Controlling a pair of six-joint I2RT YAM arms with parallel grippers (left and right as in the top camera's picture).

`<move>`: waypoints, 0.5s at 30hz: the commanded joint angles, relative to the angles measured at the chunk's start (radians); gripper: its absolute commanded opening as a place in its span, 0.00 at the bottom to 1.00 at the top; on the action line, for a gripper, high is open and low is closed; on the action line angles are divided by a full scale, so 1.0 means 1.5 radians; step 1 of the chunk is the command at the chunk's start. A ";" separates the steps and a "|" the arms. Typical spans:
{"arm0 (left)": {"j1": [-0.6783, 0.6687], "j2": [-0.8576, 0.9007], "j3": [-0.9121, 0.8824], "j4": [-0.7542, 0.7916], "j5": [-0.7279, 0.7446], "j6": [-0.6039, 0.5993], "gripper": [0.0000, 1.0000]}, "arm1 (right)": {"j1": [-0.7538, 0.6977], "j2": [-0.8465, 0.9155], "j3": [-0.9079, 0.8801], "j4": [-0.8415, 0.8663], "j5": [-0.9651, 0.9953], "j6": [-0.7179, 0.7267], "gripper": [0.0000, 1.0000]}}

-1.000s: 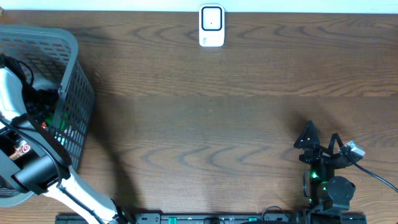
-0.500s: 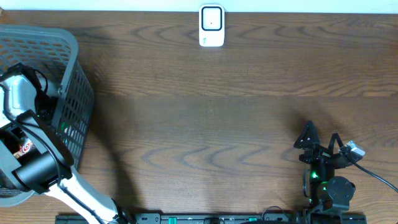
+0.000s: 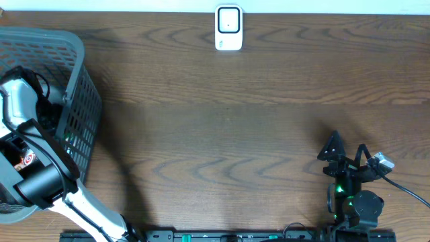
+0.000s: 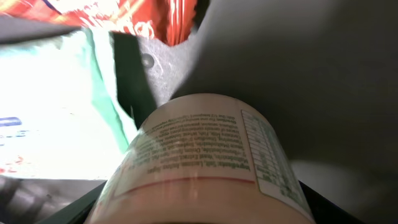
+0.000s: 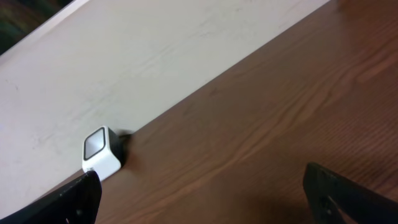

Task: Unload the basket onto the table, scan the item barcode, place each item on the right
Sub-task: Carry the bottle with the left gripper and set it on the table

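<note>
Left arm (image 3: pixel 15 107) has dipped deeper into the gray basket (image 3: pixel 84 101) since a moment ago. The left gripper (image 4: pixel 193 208) sits around a bottle (image 4: pixel 205 149) down in the basket, but I cannot tell if it is squeezing. The right gripper (image 3: pixel 347 148) is wide open over the brown surface (image 3: pixel 222 121), far from the white scanner (image 3: pixel 228 28).

Inside the basket (image 3: pixel 84 107), a bottle (image 4: pixel 205 155) is filling the space ahead of the left gripper (image 4: pixel 202 210), with packets (image 4: pixel 50 112) crowding its left. The bench (image 3: pixel 222 134) is lying open between basket, scanner (image 3: pixel 228 28) and right gripper (image 3: pixel 346 153).
</note>
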 commanded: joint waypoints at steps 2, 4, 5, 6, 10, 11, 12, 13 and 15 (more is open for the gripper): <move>0.000 -0.050 0.064 -0.025 -0.019 0.009 0.72 | 0.005 -0.001 -0.001 -0.002 0.006 -0.009 0.99; 0.000 -0.080 0.086 -0.041 -0.018 0.009 0.73 | 0.005 -0.001 -0.001 -0.002 0.006 -0.009 0.99; 0.000 -0.098 0.095 -0.046 -0.018 0.009 0.73 | 0.005 -0.001 -0.001 -0.002 0.006 -0.009 0.99; 0.000 -0.120 0.102 -0.050 -0.016 0.009 0.72 | 0.005 -0.001 -0.001 -0.002 0.006 -0.009 0.99; -0.001 -0.215 0.119 -0.053 0.017 0.015 0.73 | 0.005 -0.001 -0.001 -0.002 0.006 -0.009 0.99; -0.002 -0.239 0.122 -0.053 0.026 0.017 0.73 | 0.005 -0.001 -0.001 -0.002 0.006 -0.009 0.99; -0.002 -0.268 0.124 -0.053 0.036 0.017 0.73 | 0.005 -0.001 -0.001 -0.002 0.006 -0.009 0.99; -0.002 -0.297 0.125 -0.051 0.049 0.017 0.73 | 0.005 -0.001 -0.001 -0.002 0.006 -0.009 0.99; -0.002 -0.357 0.125 -0.045 0.089 0.017 0.73 | 0.005 -0.001 -0.001 -0.002 0.006 -0.009 0.99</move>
